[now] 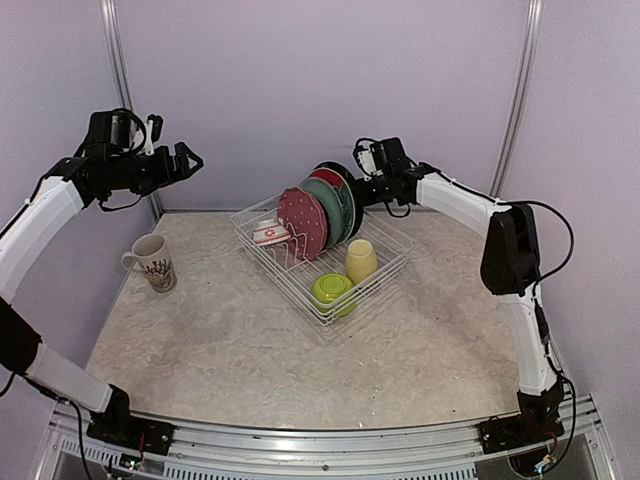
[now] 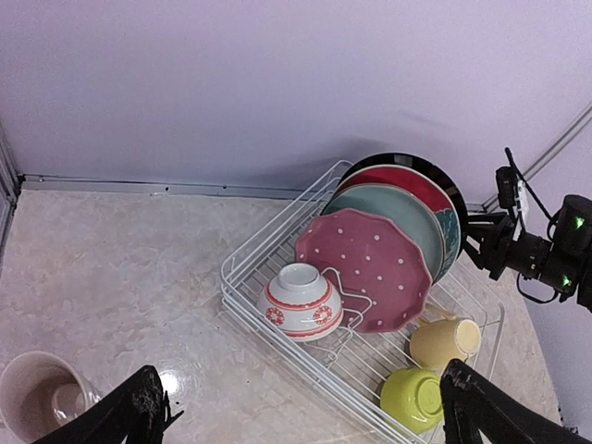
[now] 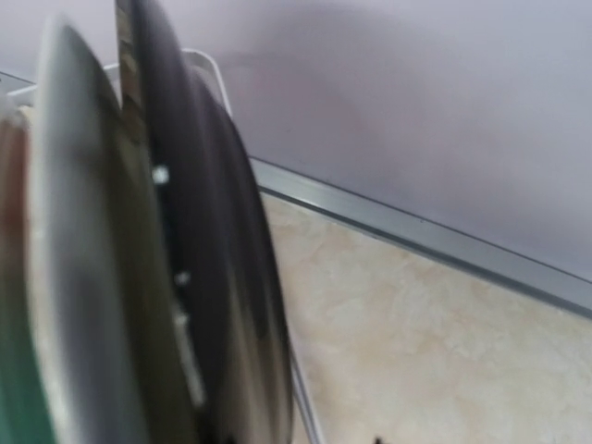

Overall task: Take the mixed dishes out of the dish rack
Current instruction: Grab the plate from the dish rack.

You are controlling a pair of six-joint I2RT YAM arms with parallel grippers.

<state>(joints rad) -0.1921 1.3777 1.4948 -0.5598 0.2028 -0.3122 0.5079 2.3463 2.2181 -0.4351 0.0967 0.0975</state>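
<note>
The white wire dish rack (image 1: 296, 288) (image 2: 242, 277) holds a row of upright plates: pink-dotted (image 1: 302, 222) (image 2: 375, 268), teal (image 1: 337, 203), red (image 1: 326, 177) and, at the back, dark (image 1: 335, 167) (image 2: 407, 159). Beside them lie a small red-white bowl (image 1: 270, 233) (image 2: 298, 301), a pale yellow cup (image 1: 361, 260) and an upturned lime bowl (image 1: 332, 290). My right gripper (image 1: 363, 186) (image 2: 474, 242) is at the dark plate's back rim, and that plate (image 3: 213, 277) and others fill the left half of the blurred right wrist view; its grip is unclear. My left gripper (image 1: 186, 160) (image 2: 301, 412) hangs open, high at the left.
A patterned cream mug (image 1: 152, 262) (image 2: 37, 398) stands on the table left of the rack, below my left gripper. The back wall and its metal sill (image 3: 444, 245) run close behind the rack. Bare marbled tabletop (image 1: 300, 370) lies in front.
</note>
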